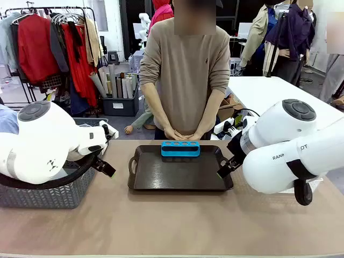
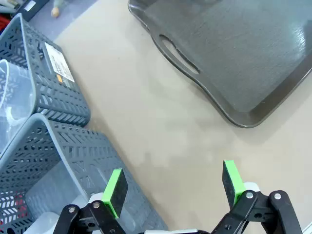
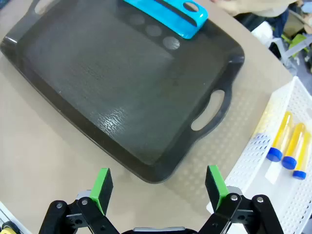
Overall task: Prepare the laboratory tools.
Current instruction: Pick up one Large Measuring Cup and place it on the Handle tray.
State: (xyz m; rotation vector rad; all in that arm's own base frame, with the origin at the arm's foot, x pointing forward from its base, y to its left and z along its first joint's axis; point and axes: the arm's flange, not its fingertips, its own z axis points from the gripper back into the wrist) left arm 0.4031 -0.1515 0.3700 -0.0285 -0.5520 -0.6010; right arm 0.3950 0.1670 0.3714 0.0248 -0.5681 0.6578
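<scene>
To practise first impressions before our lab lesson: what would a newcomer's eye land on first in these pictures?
The dark brown tray mid-table, with the blue rack at its far edge, just before the person's clasped hands. The left tool and right tool flank it, both open, green-padded. Blue-capped amber tubes lie in a white basket beside the tray.

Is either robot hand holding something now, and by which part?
Nothing is held. The left hand and the right hand both stand open and empty, near the tray.
</scene>
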